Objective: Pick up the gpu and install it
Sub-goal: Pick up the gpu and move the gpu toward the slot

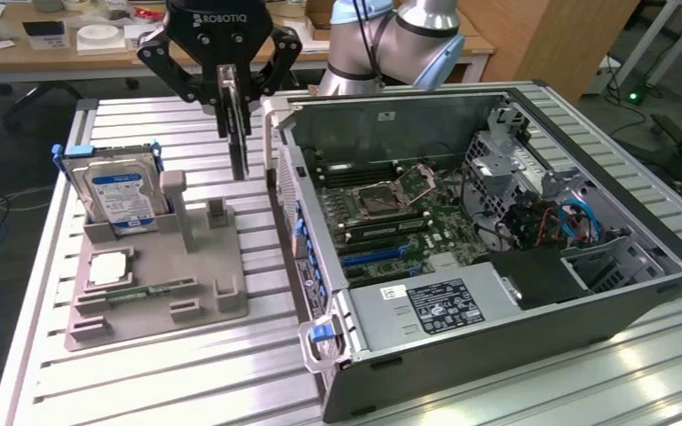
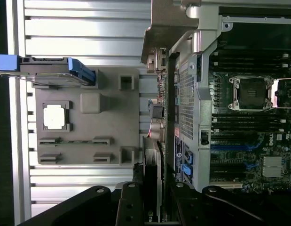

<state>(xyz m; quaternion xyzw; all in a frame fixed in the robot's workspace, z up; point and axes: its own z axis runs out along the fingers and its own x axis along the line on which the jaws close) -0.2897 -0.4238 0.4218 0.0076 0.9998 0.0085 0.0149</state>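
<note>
Gpu (image 1: pixel 233 120) clamped in tool (image 1: pixel 232 78) — hanging below it (beside open computer case (image 1: pixel 483 311)).

Silver hard drive (image 1: pixel 122 197) with blue label upright in a grey tray (image 1: pixel 217 257), green memory stick (image 1: pixel 142 294) lying near a small square processor (image 1: pixel 107 267), open computer case (image 1: pixel 531 342) alongside on a slatted metal table (image 1: pixel 217 382).

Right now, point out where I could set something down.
Bare slats lie between the grey holder and the computer case, and in front of the holder. Crowded: inside the case, and where the gripper holds the gpu.
</note>
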